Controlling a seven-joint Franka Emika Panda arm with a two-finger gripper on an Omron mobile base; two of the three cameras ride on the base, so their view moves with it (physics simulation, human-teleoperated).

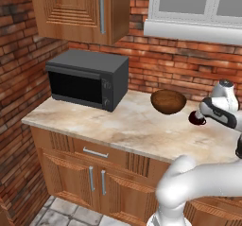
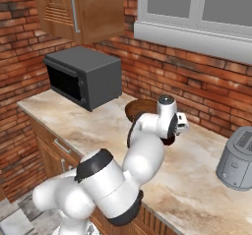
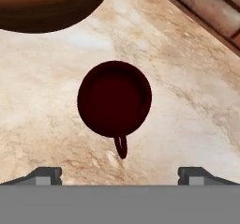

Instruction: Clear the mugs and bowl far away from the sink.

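Dark red, the rounded mug [image 3: 114, 99] stands upright on the marble counter [image 3: 187, 101], handle at six o'clock in my hand view, free of my gripper [image 3: 119, 175], whose fingers stand wide apart. The wooden bowl [image 3: 49, 5] sits near at eleven o'clock.

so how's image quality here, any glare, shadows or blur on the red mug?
Hand view: dark red mug sharp at the rim, interior near black, little cast shadow on the counter, no glare; bowl cropped at the top edge. Left base view: mug small, soft, partly behind the arm. Right base view: even, flat lighting; arm covers much of the bowl.
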